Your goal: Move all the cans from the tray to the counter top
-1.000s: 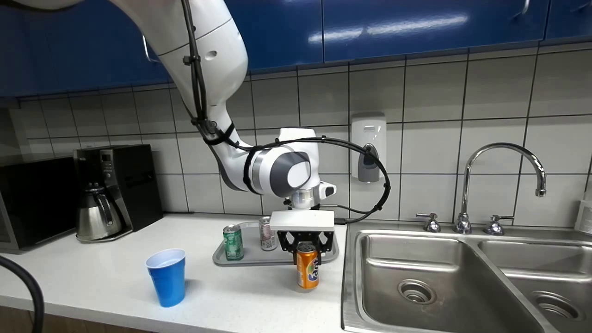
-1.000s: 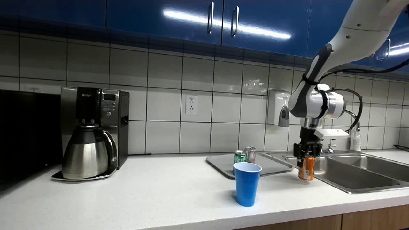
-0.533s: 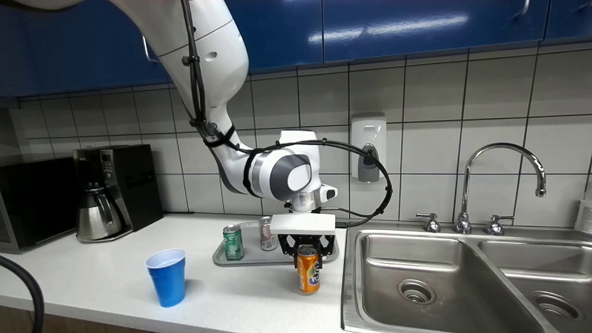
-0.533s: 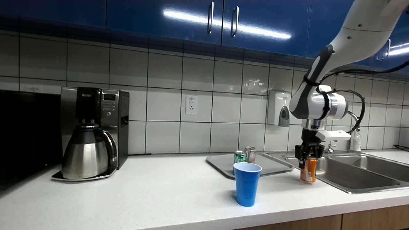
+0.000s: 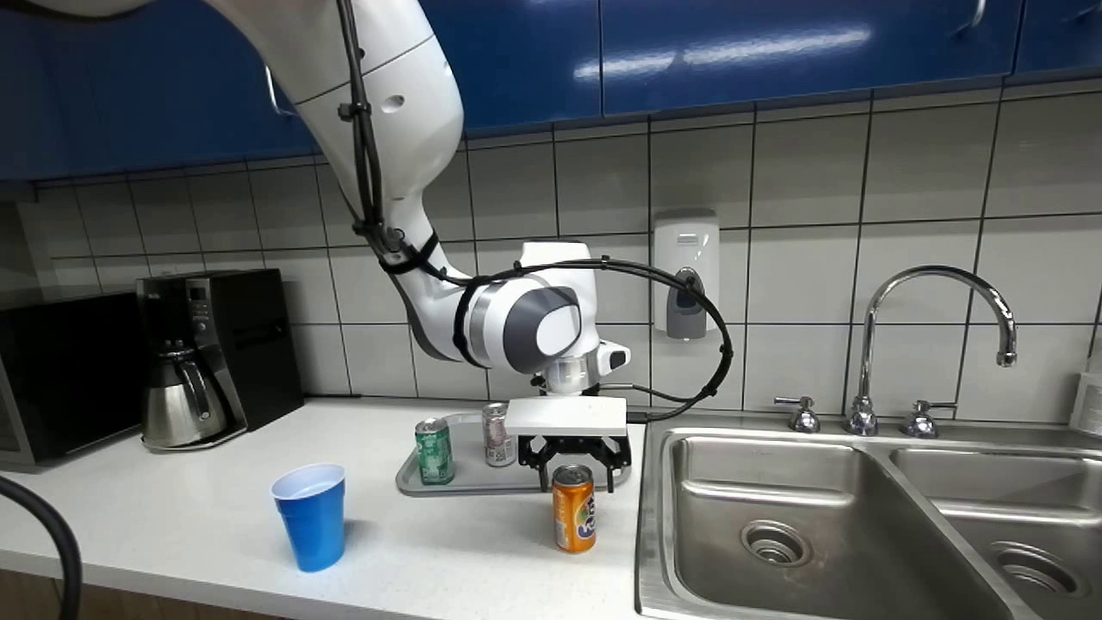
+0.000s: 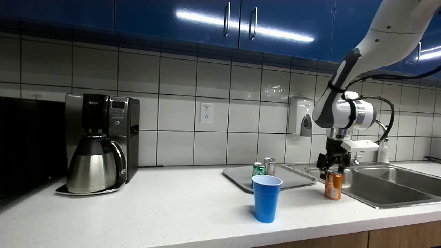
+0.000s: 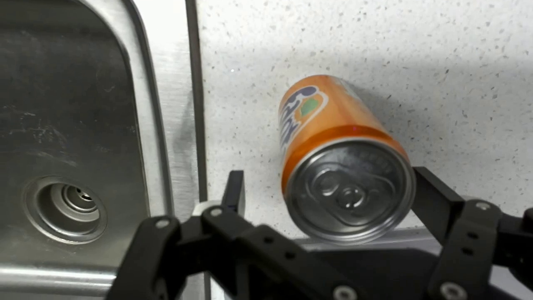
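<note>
The orange can [image 5: 574, 521] stands upright on the white counter top [image 5: 465, 551], just in front of the tray. My gripper [image 5: 578, 489] is over its upper part, jaws spread wide. In the wrist view a gap shows between the can [image 7: 329, 112] and the left finger [image 7: 235, 189]; the right finger [image 7: 437, 204] lies close to its rim, and I cannot tell if they touch. A green can [image 5: 434, 452] and a silver-grey can [image 5: 498, 439] stand on the grey tray [image 6: 296, 179]. The gripper hides part of the tray in an exterior view.
To the right, the steel sink [image 5: 650, 517] borders the counter close to the orange can. A blue cup [image 5: 310, 521] stands near the front edge. The coffee maker [image 6: 103, 137] is at the far left, and a faucet [image 5: 865, 344] rises behind the basins.
The orange can has come down slightly toward the front and now rests on the counter. My fingers, which were shut on it, have spread apart. The other cans and the cup have stayed put.
</note>
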Robot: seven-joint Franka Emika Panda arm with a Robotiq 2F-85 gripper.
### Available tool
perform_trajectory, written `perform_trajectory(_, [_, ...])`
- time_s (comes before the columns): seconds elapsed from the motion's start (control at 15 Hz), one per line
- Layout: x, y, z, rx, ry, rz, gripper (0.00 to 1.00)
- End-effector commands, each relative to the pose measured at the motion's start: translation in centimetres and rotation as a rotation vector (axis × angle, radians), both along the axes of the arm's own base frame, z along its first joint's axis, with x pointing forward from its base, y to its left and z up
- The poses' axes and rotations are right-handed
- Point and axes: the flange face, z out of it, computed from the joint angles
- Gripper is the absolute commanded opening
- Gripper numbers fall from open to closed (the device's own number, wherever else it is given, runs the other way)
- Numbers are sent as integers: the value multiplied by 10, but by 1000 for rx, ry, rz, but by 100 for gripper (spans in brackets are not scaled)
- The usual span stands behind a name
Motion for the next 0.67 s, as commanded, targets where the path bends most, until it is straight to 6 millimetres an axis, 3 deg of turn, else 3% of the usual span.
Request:
perform_trajectory(0.0, [-4, -2, 19, -7, -43, 10, 100])
perform_trajectory(0.6, [10, 13, 52, -7, -111, 37, 100])
